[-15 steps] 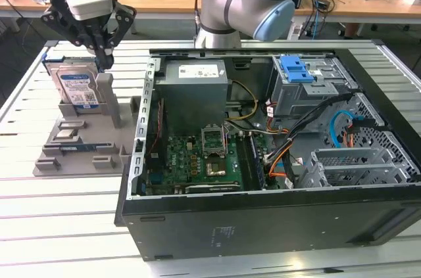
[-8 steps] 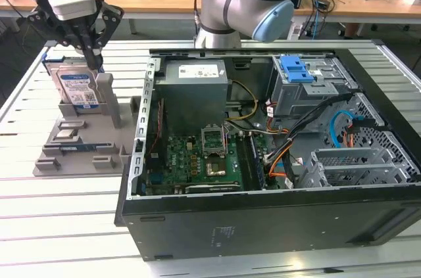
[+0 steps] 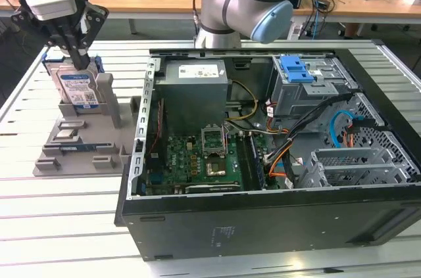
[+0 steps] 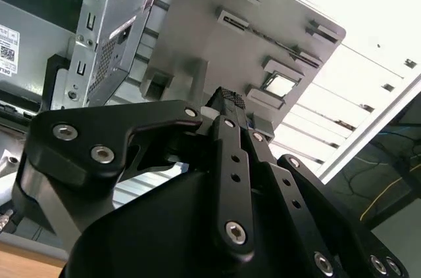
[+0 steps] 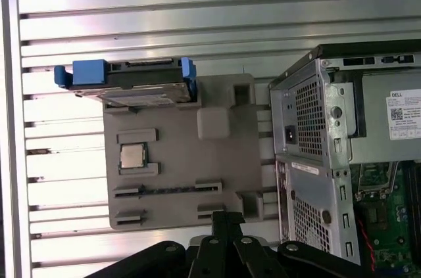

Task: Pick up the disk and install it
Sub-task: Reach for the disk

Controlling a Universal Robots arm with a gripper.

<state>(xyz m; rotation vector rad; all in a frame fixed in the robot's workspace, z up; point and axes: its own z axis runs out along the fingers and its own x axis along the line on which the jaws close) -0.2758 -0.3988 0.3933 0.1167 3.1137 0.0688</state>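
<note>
My gripper [image 3: 83,62] looks pinched shut, nothing in it. The disk [image 3: 77,87] stands on edge in the grey holder [image 3: 74,152] underneath my gripper.

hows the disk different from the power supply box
The disk stands on edge in the grey holder outside the computer case; the power supply box sits inside the case. The disk is much smaller than the box. The disk has blue side rails; the box is plain grey. Both are grey metal with a printed label.
</note>
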